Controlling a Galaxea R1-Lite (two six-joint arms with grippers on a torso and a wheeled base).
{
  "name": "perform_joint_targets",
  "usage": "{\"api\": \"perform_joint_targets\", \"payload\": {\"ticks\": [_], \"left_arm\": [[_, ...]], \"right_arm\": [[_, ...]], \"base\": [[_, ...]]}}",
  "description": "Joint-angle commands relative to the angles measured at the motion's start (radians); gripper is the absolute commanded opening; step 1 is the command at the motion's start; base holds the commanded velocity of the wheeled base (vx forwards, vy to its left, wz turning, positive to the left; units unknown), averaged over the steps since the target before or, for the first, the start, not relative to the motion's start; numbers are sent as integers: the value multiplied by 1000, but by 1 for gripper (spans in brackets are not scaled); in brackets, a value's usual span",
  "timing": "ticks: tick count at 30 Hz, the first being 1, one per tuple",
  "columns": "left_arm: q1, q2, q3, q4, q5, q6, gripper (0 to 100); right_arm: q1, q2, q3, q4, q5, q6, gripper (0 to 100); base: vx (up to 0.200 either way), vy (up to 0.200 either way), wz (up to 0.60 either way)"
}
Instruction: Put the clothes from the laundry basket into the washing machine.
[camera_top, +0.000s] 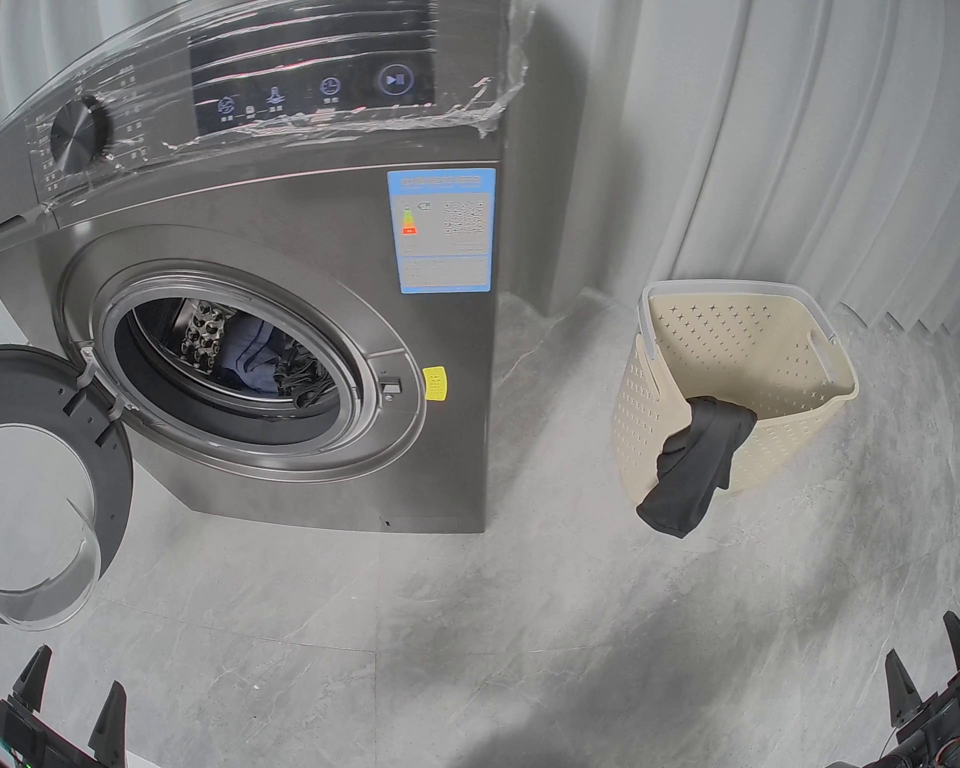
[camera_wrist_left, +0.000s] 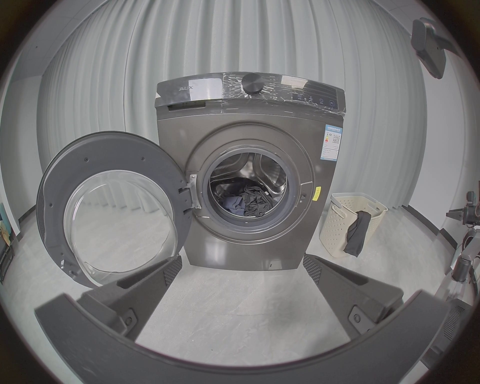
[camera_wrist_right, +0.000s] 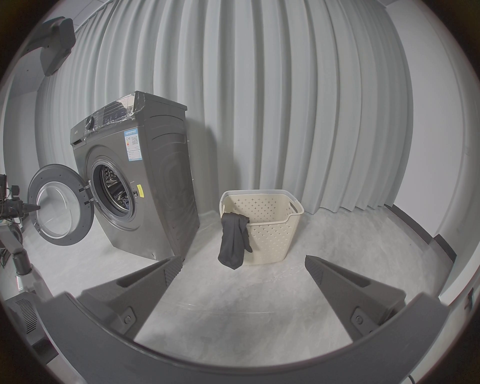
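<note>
A grey front-loading washing machine (camera_top: 300, 200) stands at the left with its round door (camera_top: 50, 480) swung open. Dark and blue clothes (camera_top: 265, 365) lie inside the drum (camera_wrist_left: 247, 192). A cream laundry basket (camera_top: 740, 370) sits on the floor to the machine's right, and a dark garment (camera_top: 700, 460) hangs over its near rim (camera_wrist_right: 235, 239). My left gripper (camera_top: 70, 700) is low at the front left, open and holding nothing (camera_wrist_left: 240, 295). My right gripper (camera_top: 925, 665) is low at the front right, open with nothing between its fingers (camera_wrist_right: 240, 295).
Pale curtains (camera_top: 780, 140) hang behind the basket and the machine. Grey tiled floor (camera_top: 500, 620) stretches between the grippers, the machine and the basket.
</note>
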Motion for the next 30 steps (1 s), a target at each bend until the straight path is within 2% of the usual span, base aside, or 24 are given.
{"api": "perform_joint_targets", "payload": {"ticks": [1, 11, 23, 30], "left_arm": [[0, -9, 15, 0, 2, -1, 100], [0, -9, 15, 0, -3, 5, 100], [0, -9, 15, 0, -1, 1, 100], [0, -9, 15, 0, -3, 1, 100]], "right_arm": [[0, -13, 18, 0, 1, -1, 100], [0, -13, 18, 0, 1, -1, 100], [0, -13, 18, 0, 1, -1, 100], [0, -13, 18, 0, 0, -1, 100]], "base": [[0, -200, 0], [0, -20, 0], [0, -200, 0], [0, 0, 0]]}}
